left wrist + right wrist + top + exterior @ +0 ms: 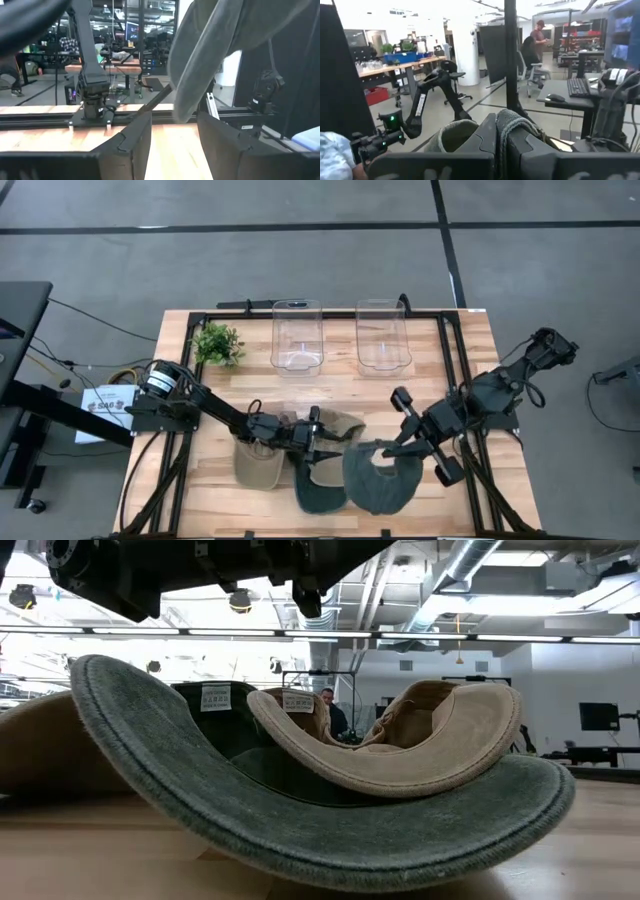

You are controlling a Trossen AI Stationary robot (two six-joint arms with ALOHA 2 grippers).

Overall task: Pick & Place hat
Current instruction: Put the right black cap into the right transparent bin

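Right gripper [392, 448] pinching grey-green felt hat's back edge at table 6 o'clock; left gripper [325, 442] spread nearby. Risk: thin edge grip slips, hat drags tan felt hat [262, 465].

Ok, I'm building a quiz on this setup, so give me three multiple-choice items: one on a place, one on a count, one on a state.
1. Where does the plant stand?
A. left of the bins, at the table's back
B. between the bins
C. at the front edge

2. How many clear bins are on the table?
A. one
B. two
C. three

3. How do the right jaws stand?
A. wide open over a bin
B. shut on the grey hat
C. shut on the plant

Answers:
1 A: in the high view the plant sits beside the left one of the bins.
2 B: two stand side by side at the back.
3 B: the right wrist view shows the grey hat pinched between them.
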